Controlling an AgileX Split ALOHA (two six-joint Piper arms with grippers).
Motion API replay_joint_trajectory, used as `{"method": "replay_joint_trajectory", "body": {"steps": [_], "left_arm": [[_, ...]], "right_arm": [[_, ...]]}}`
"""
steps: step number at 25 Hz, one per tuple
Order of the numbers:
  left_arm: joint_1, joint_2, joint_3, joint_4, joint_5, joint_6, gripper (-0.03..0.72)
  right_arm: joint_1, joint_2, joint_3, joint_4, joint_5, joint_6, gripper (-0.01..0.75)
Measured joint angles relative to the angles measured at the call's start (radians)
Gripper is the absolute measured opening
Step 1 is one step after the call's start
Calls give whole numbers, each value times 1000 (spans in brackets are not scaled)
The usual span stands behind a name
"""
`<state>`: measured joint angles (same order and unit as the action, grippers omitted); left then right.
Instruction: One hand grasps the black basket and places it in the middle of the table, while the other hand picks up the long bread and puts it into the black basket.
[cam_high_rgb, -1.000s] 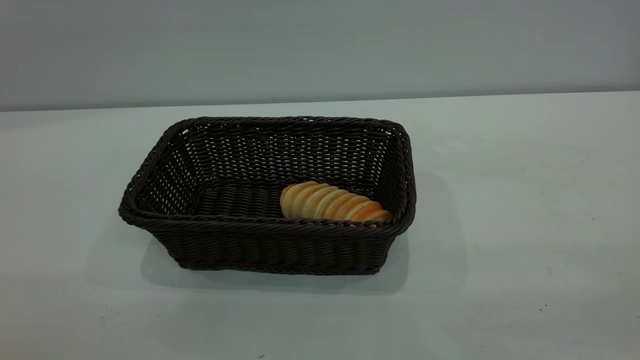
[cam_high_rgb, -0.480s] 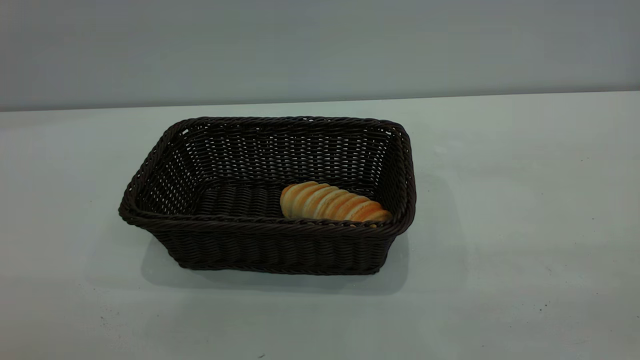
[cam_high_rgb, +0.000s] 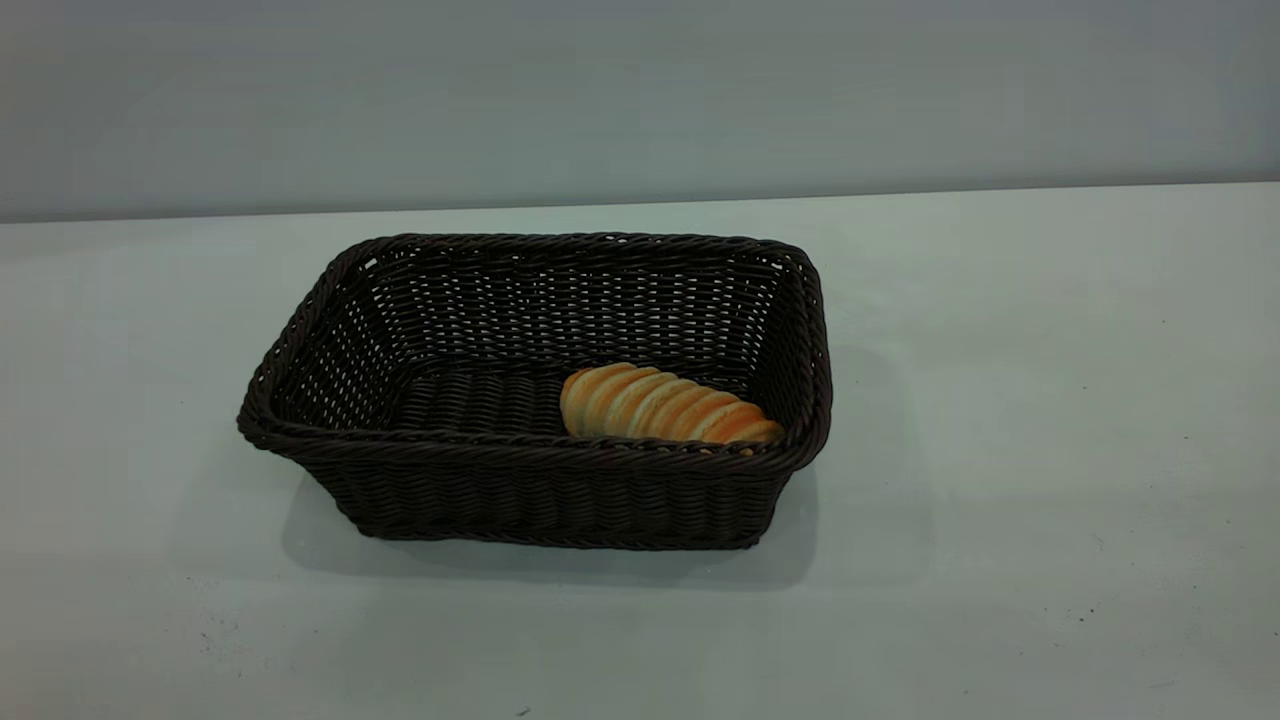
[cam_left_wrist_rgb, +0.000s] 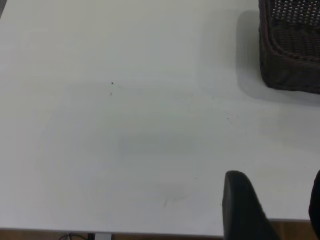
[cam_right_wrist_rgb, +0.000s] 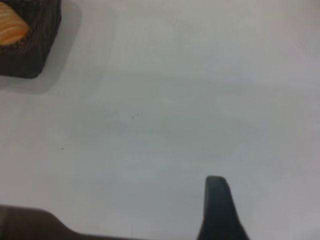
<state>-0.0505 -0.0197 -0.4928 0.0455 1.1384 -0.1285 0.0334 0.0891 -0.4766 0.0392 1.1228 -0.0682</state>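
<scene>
The black basket (cam_high_rgb: 540, 480) stands on the white table (cam_high_rgb: 1050, 400), about mid-table. The long bread (cam_high_rgb: 665, 405) lies inside it against the near right corner. Neither gripper shows in the exterior view. In the left wrist view my left gripper (cam_left_wrist_rgb: 277, 202) is open and empty above bare table, well away from a corner of the basket (cam_left_wrist_rgb: 292, 55). In the right wrist view both fingers of my right gripper show, with a wide bare gap between them. The basket corner (cam_right_wrist_rgb: 30, 57) and the bread's end (cam_right_wrist_rgb: 11, 30) lie far from it.
A grey wall (cam_high_rgb: 640, 100) runs behind the table's far edge. The table's near edge (cam_left_wrist_rgb: 150, 233) shows in the left wrist view. A few tiny dark specks (cam_high_rgb: 1085, 612) dot the tabletop.
</scene>
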Motion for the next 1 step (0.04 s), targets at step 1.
{"method": "replay_joint_trajectory", "body": {"steps": [1], "left_arm": [[0, 0, 0, 0, 0, 0, 395]], "right_arm": [[0, 0, 0, 0, 0, 0, 473]]}}
